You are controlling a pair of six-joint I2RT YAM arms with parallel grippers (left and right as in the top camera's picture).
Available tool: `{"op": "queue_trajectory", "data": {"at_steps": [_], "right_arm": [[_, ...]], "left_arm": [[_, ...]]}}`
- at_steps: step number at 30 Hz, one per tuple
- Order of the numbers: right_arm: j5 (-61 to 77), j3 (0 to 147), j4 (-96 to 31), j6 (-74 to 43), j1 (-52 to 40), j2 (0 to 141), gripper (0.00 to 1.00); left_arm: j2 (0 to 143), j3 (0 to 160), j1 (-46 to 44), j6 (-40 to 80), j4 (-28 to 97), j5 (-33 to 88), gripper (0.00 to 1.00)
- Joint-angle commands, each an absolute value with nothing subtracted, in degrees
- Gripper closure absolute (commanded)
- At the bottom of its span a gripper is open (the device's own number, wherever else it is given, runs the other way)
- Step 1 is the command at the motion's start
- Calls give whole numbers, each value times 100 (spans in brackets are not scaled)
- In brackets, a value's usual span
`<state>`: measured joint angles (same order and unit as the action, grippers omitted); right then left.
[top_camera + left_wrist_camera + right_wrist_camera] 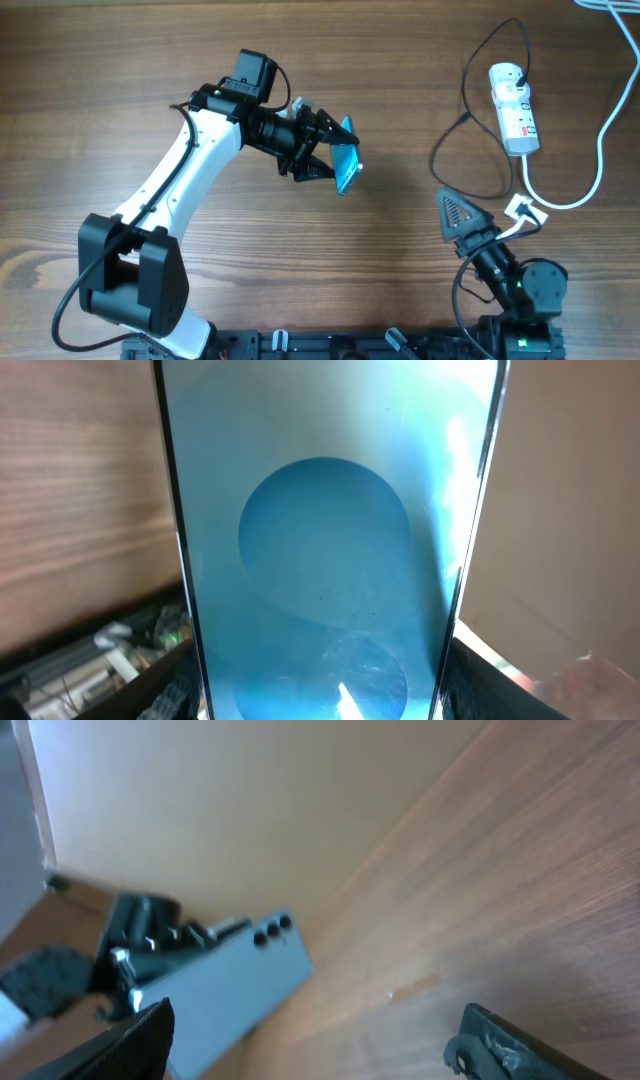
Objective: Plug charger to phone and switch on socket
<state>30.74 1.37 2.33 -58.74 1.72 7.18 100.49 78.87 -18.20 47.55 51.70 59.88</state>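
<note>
Holding one phone (347, 165) in left jaws | right jaws wide | one socket (514, 108) | one charger (466, 95)

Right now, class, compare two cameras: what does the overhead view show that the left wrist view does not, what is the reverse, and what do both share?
Only overhead: the socket, the charger looping beside it, both arms, the left end effector gripping the phone off the table, and the right end effector open, holding nothing.
Only left wrist: the screen close up, with a darker blue disc on it.
Both: the phone's teal screen and the wood-grain table.
</note>
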Motion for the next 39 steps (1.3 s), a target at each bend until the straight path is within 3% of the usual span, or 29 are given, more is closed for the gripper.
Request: {"op": "queue_trajectory", "data": {"at_steps": [1,4,8,12,21,29,33,35,39], "right_arm": [[3483,821,-473,-4729,169,1068,9],[3500,1678,-1343,-4125,167,1643,9],[3592,2193,-1448,-3798,-27,2495,10],[3509,2196,-788,-3750,-670,3315,13],[1656,2196,921,-3706,-2689,4930,13],[447,2196,2036,-3758,-3232,6123,18],[449,2196,2740,-3769,-3232,6534,28],[471,2196,2943,-3774,-3232,6689,43],[609,2196,3022,-3964,-3229,6735,58]], "left_arm": [[9889,8012,-1772,4698,5006,5468,52],[9889,8012,-1774,4976,4790,4886,52],[9889,8012,-1868,5315,4440,4412,52],[9889,8012,-2150,5719,4254,3634,52],[9889,8012,-2729,6532,3804,3142,52],[9889,8012,-2840,6744,3806,3470,52],[9889,8012,-2840,6735,3811,3686,52],[9889,8012,-2840,6733,3815,3758,52],[9889,8012,-2840,6667,3833,3769,52]]}}
